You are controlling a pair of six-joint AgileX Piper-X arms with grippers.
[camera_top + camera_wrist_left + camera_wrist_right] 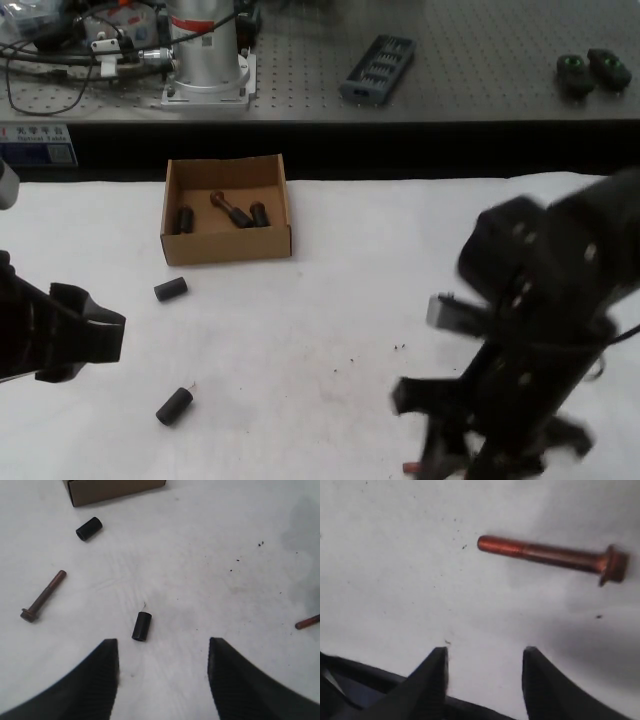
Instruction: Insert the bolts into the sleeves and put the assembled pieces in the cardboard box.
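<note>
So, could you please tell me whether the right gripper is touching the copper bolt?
Apart. The right wrist view shows bare white surface between the right gripper and the bolt lying beyond it.

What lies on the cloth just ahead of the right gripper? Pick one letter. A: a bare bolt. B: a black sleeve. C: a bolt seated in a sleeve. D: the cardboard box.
A: the right wrist view shows a bolt lying on the white cloth beyond the open right gripper, with nothing fitted on it.
</note>
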